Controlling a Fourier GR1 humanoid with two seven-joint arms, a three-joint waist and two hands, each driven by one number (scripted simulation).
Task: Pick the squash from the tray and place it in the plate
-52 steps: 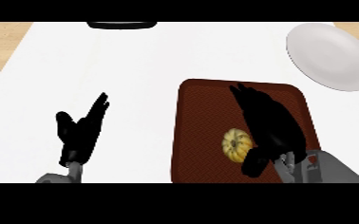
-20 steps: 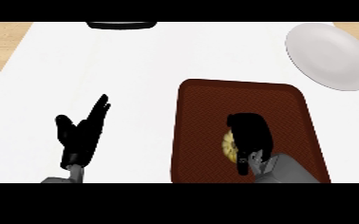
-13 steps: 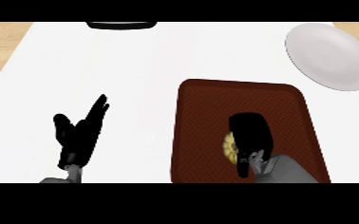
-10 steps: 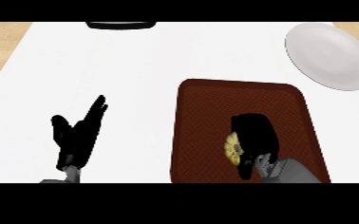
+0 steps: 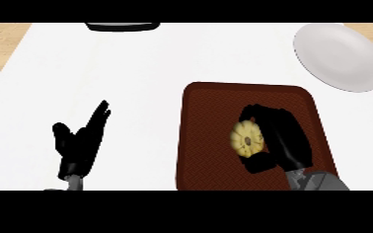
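Right hand [image 5: 285,140] curls its fingers round the squash [image 5: 246,139] mid-tray [image 5: 211,123], open counter [image 5: 146,69] up to the plate [image 5: 336,57] at the far right corner, left hand [image 5: 80,140] resting open, fingers straight, by the near edge.

The right hand [image 5: 284,139], earlier stretched flat, has apparently curled round the squash [image 5: 245,139].
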